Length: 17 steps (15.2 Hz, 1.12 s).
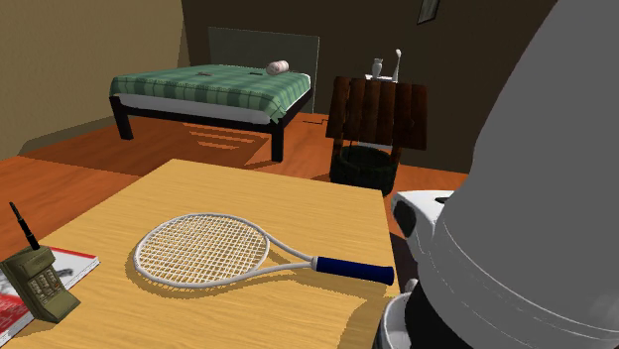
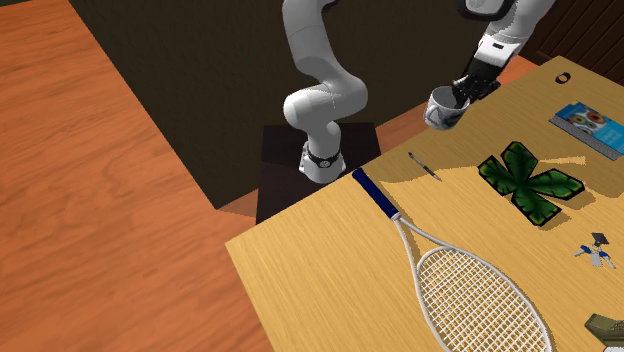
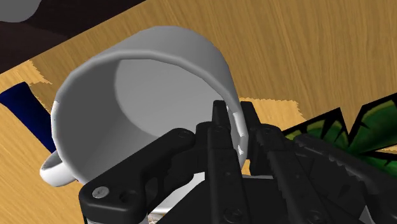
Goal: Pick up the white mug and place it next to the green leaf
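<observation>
1. Carrying the white mug [image 3: 137,95] is the step in hand. My gripper [image 3: 235,124] is closed to a narrow gap on the mug's rim, one finger inside the wall and one outside, and the mug hangs tilted from that pinch.
2. In the second exterior view the mug is over the wooden table [image 2: 320,260], near the edge closest to my stand. I judge it to be clear of the wood, not resting on it.
3. The green leaf [image 2: 528,180] lies flat on the table, further in from that edge and apart from the mug.
4. The next move, as I judge it, is to travel toward the leaf and come down over bare wood just beside it. Then I should level the mug so its base lands flat, and only then spread my fingers.
5. A pen [image 2: 424,166] lies on the table between the mug and the blue grip of a tennis racket [image 2: 470,285]. The racket runs off toward that view's lower right. Neither seems to cross my way to the leaf.
6. A blue booklet [image 2: 590,125] lies past the leaf. The risk I see is setting the base on a leaf lobe, so I would choose the open wood on the leaf's near side.
</observation>
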Each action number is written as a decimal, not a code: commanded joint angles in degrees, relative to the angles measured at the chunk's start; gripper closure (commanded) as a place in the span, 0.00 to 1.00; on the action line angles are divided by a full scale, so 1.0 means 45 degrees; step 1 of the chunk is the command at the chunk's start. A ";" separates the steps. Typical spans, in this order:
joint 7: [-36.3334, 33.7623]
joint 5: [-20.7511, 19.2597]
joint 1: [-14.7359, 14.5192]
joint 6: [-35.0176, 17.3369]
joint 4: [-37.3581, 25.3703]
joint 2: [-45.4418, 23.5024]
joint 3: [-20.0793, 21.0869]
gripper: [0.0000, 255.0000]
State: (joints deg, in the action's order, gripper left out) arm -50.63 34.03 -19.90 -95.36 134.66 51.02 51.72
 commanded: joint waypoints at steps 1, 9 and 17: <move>-0.0619 0.0235 0.0354 -0.0160 -0.0702 -0.0459 0.0850 1.00; -0.1157 0.0795 0.0890 -0.1107 -0.0825 -0.0902 0.2374 1.00; -0.1019 0.1397 0.1051 -0.2335 0.0068 -0.0999 0.3361 1.00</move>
State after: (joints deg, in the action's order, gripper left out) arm -55.29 40.02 -15.38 -105.20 134.61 46.66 66.26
